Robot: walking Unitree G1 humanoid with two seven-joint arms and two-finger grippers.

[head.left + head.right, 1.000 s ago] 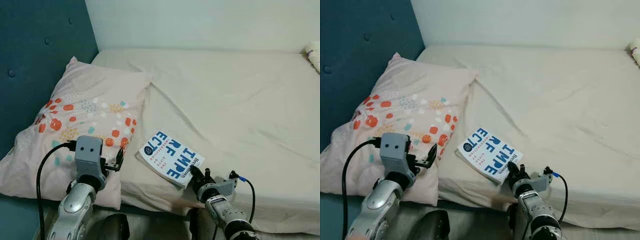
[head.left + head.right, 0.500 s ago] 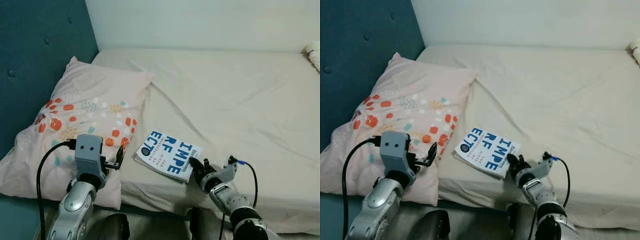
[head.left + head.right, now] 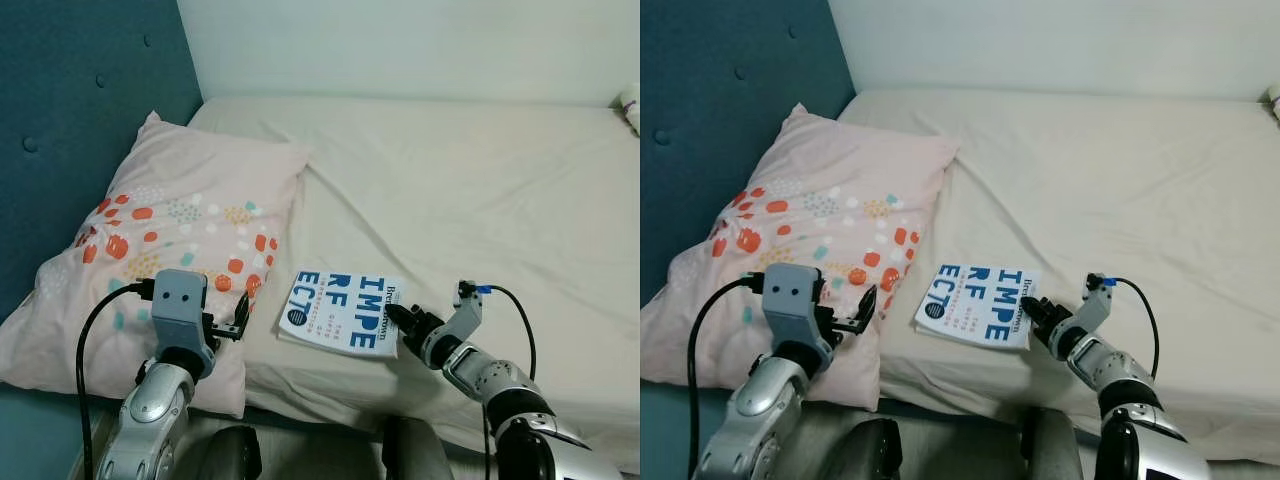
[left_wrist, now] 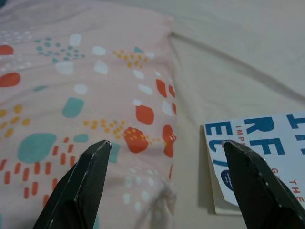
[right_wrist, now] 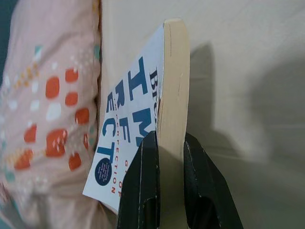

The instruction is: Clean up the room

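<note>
Bedding surrounds one white-and-blue book (image 3: 343, 313) held with one edge raised near the front edge of a cream mattress (image 3: 480, 190), just beside a single pink spotted pillow (image 3: 170, 230). The right gripper (image 3: 393, 313) pinches the book's page edge between both black fingers. The left gripper (image 3: 240, 317) hovers over the pillow's corner, fingers spread wide apart, touching nothing. A teal padded headboard (image 3: 70, 120) stands behind the pillow. Part of the cover's smaller lettering is too small to read.

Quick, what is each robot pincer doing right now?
Left pincer: open, holding nothing, above the pink spotted pillow.
Right pincer: closed on the white paperback book with blue letters.
</note>
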